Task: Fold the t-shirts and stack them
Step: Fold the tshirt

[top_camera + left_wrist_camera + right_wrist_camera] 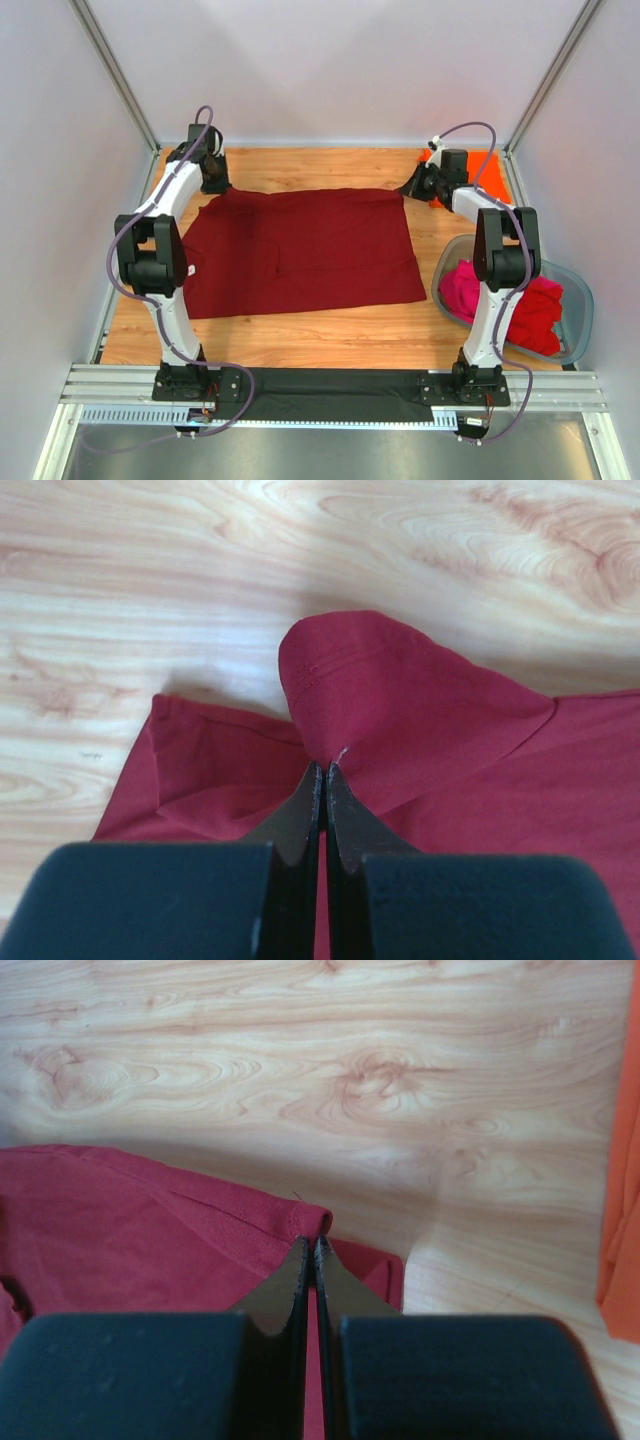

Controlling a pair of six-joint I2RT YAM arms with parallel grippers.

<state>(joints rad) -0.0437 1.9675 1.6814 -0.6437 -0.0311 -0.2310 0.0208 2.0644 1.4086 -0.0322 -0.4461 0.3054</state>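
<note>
Two shallow pinches, left gripper (322,768) and right gripper (308,1243) clamped on maroon t-shirt (300,250) corners near the far edge of the table (300,340), could slip, skewing the fold.

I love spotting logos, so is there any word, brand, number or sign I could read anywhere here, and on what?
No text can be read in any view.
maroon t-shirt: plain, no print.
orange t-shirt: plain where it shows.
pink shirt and red shirt in the tub: nothing printed in view.
left arm, right arm: no legible marking.
</note>
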